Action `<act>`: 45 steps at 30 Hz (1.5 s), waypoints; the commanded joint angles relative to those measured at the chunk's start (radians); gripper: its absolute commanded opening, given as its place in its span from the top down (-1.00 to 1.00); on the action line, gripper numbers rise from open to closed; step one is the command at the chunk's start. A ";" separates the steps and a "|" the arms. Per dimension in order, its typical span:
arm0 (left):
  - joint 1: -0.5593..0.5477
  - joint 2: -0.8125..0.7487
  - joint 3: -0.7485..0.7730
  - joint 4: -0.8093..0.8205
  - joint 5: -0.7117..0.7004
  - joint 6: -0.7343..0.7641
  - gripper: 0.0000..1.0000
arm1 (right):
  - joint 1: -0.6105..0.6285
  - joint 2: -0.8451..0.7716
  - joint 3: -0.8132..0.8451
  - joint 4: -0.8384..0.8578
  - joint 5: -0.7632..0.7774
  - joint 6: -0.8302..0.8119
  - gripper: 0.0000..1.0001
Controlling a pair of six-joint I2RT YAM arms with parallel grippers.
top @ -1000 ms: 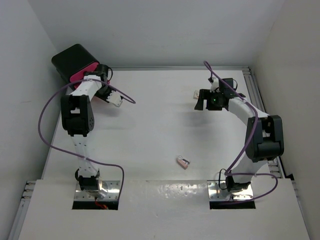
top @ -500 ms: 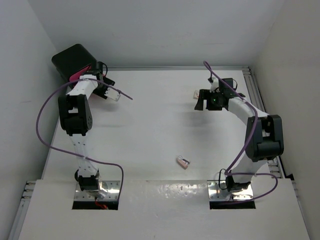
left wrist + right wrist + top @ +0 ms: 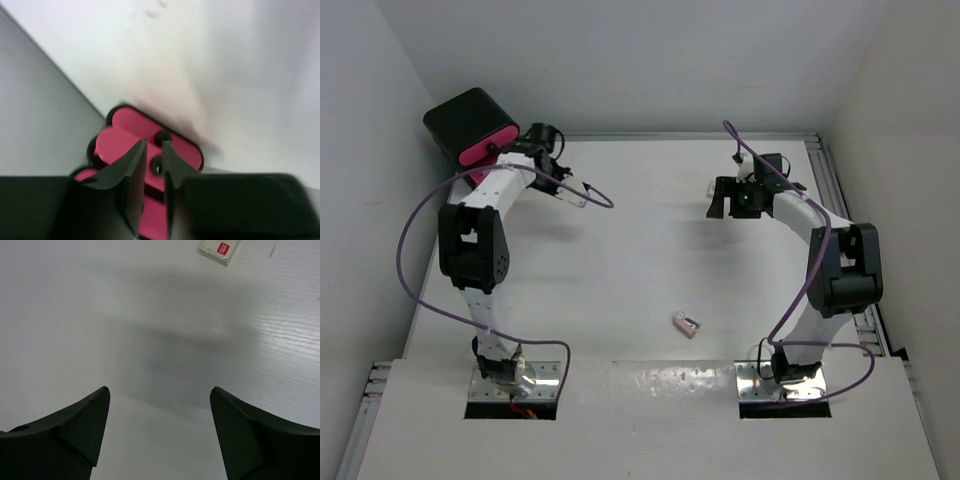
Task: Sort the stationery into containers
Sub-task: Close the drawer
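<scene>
The containers are pink drawers (image 3: 480,152) with black knobs in a glossy black cabinet (image 3: 460,118) at the far left corner. My left gripper (image 3: 540,180) points at the drawer fronts (image 3: 122,137) from close by. Its jaws stand almost shut. A black knob (image 3: 157,165) shows in the thin gap, and I cannot tell whether they touch it. A pinkish eraser block (image 3: 687,325) lies mid-table, far from both arms. My right gripper (image 3: 720,200) hangs open over bare table (image 3: 159,392), with a white eraser with a red label (image 3: 219,250) just beyond its fingertips.
Grey walls close in the table on the left, back and right. A purple cable (image 3: 415,240) loops off the left arm, and another (image 3: 800,290) hangs along the right arm. Metal rails run down the right edge (image 3: 840,190).
The left wrist has swung right and back from the cabinet front, so the pink drawer face now shows in full. Its jaws opened, then narrowed again. The right arm has barely moved.
</scene>
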 commanded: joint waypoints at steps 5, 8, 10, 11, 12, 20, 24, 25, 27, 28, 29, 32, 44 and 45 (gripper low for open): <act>-0.006 0.226 0.321 -0.278 -0.075 -0.557 0.97 | 0.008 -0.009 0.024 0.023 -0.008 0.000 -0.59; 0.027 0.204 0.338 -0.281 -0.009 -0.751 1.00 | 0.009 -0.014 0.018 0.026 -0.002 0.000 -0.59; 0.051 0.141 0.262 -0.209 0.022 -0.835 1.00 | 0.008 -0.014 0.015 0.031 -0.002 -0.002 -0.59; 0.052 0.113 0.222 -0.160 0.008 -0.911 1.00 | 0.009 -0.012 0.015 0.029 -0.001 -0.002 -0.59; 0.052 0.078 0.111 -0.043 -0.034 -0.944 1.00 | 0.008 -0.009 0.017 0.032 -0.001 0.001 -0.59; 0.005 -0.169 -0.331 0.537 -0.271 -1.031 1.00 | 0.023 0.025 0.050 0.023 -0.010 0.008 -0.59; -0.008 -0.090 -0.278 0.581 -0.328 -1.015 1.00 | 0.032 0.016 0.044 0.022 -0.008 0.005 -0.59; -0.012 -0.074 -0.257 0.613 -0.355 -1.007 1.00 | 0.032 0.014 0.040 0.022 -0.008 0.003 -0.59; -0.017 -0.017 -0.232 0.638 -0.387 -0.978 1.00 | 0.031 0.009 0.035 0.017 -0.007 0.001 -0.59; -0.020 0.022 -0.197 0.649 -0.415 -0.969 1.00 | 0.032 0.006 0.033 0.017 -0.007 0.000 -0.59; -0.018 0.044 -0.174 0.650 -0.421 -0.961 1.00 | 0.032 0.006 0.032 0.017 -0.007 -0.002 -0.59; -0.020 0.110 -0.111 0.678 -0.464 -0.930 1.00 | 0.031 -0.003 0.026 0.016 -0.004 -0.003 -0.59; -0.015 0.234 0.005 0.801 -0.535 -0.798 1.00 | 0.028 -0.024 -0.003 0.020 -0.002 -0.005 -0.59; -0.011 0.239 0.011 0.808 -0.536 -0.792 1.00 | 0.028 -0.023 -0.002 0.020 -0.001 -0.005 -0.59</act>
